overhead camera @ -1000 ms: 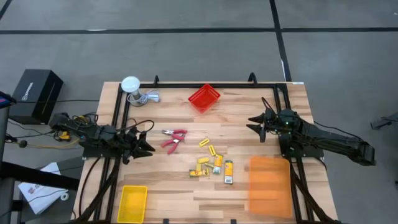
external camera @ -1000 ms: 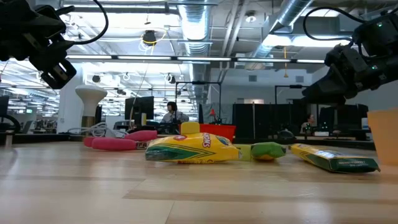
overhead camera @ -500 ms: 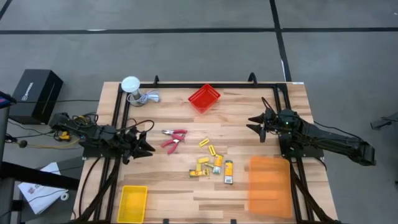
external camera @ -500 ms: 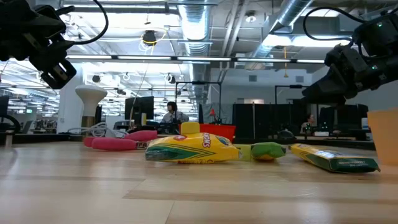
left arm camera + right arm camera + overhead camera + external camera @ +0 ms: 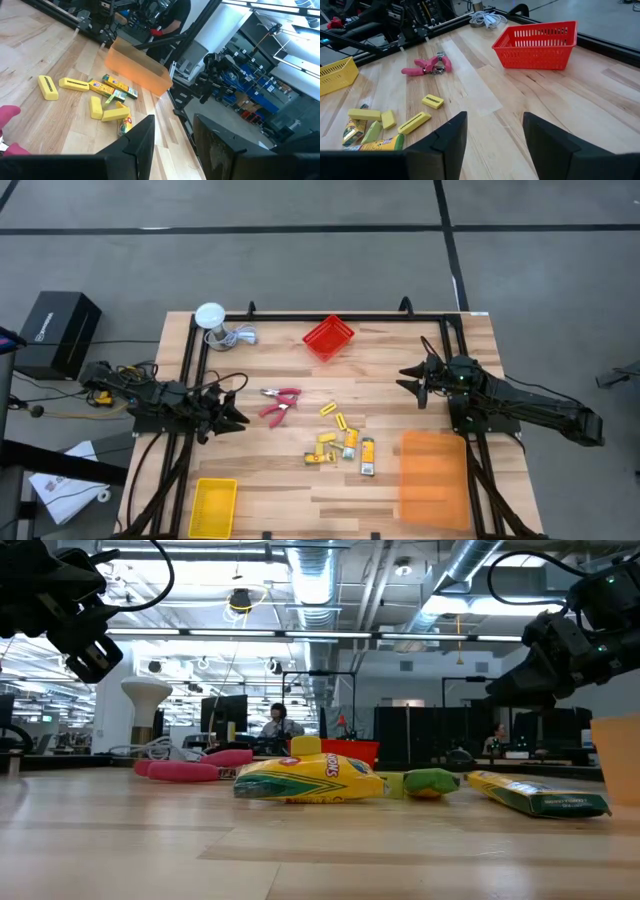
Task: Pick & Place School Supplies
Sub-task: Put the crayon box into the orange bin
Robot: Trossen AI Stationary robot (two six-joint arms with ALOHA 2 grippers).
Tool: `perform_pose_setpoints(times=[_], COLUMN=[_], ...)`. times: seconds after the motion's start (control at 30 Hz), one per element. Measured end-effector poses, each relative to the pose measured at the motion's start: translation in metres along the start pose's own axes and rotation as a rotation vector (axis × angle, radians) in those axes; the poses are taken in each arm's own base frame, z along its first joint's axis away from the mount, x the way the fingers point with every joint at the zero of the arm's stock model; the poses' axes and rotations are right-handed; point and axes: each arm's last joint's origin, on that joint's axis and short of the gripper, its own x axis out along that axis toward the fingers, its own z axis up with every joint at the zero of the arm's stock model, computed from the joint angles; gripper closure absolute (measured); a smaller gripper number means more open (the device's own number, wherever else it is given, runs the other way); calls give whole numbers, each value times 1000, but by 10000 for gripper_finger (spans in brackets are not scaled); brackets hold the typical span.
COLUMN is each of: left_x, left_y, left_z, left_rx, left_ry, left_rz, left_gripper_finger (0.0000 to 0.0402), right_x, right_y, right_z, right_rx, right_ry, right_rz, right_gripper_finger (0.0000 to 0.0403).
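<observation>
High view – red bin [image 5: 329, 338], yellow bin [image 5: 213, 507], orange bin [image 5: 434, 477] hold nothing, both end effectors part open – supplies [image 5: 343, 442] outside.

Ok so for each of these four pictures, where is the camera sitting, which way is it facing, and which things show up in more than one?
High view: above the table, looking straight down; both arms show, left gripper and right gripper open.
Low view: at tabletop height, looking level across the crayon box into the room; arms hang at the top corners.
Left wrist view: looks past its own fingers toward the orange bin.
Right wrist view: looks past its own fingers toward the red basket.
Shared: the red-handled tool shows in the high, low and right wrist views.
</observation>
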Motion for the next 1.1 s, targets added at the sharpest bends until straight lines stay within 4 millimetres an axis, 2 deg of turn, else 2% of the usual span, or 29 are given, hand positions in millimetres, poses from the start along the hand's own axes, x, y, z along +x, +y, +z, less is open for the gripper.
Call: perform_pose_setpoints(times=[0.5,0.67,0.9,1.1], left_x=[0,0,0,-2], left_y=[-1,3,2,1], left_z=[2,4,7,18], left_rx=[3,-3,4,-7], left_ry=[-20,-98,-153,-337], left_rz=[-4,119,147,242], left_gripper_finger=[271,271,271,271], right_x=[0,0,0,0], right_y=[0,0,0,1], right_z=[0,0,0,3], right_rx=[0,0,-1,3], right_ry=[0,0,-4,-35], right_rz=[0,0,1,10], right_gripper_finger=[221,219,220,222])
